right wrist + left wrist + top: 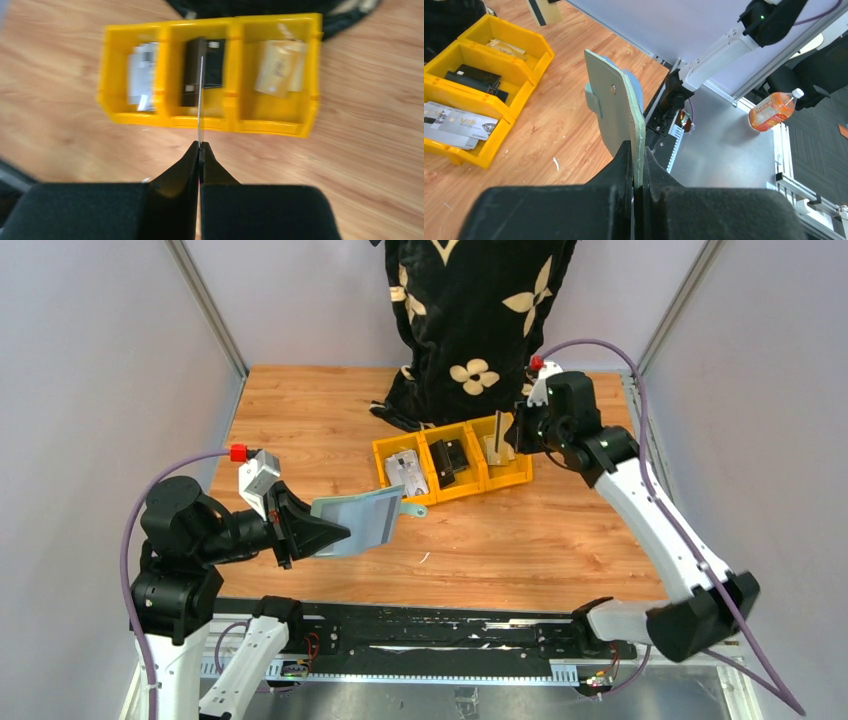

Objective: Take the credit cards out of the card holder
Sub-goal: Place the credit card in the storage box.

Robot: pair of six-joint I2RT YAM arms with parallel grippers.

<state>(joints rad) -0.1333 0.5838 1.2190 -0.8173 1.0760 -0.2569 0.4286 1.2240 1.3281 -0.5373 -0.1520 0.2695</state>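
**Both grippers held something: holder on the left, card on the right**

The left gripper (pixel 300 530) was closed on the near edge of the card holder (pixel 357 520). It held the pale teal holder in the air above the near left part of the wooden table (pixel 300 410). In the left wrist view the fingertips (pixel 626 162) pinched the holder (pixel 616 110) upright, with its small tab toward the bins.

The right gripper (pixel 512 435) was closed on a thin credit card (pixel 494 440), pale with a dark stripe. It held the card upright over the row of three yellow bins (pixel 500 480). The right wrist view showed this card (pixel 199 95) edge-on between the shut fingers.

In the left bin lay grey VIP cards (pixel 459 127), in the middle one a black object (pixel 450 455), in the right one a beige card (pixel 277 67). A black flowered cloth (pixel 470 320) lay behind the bins.
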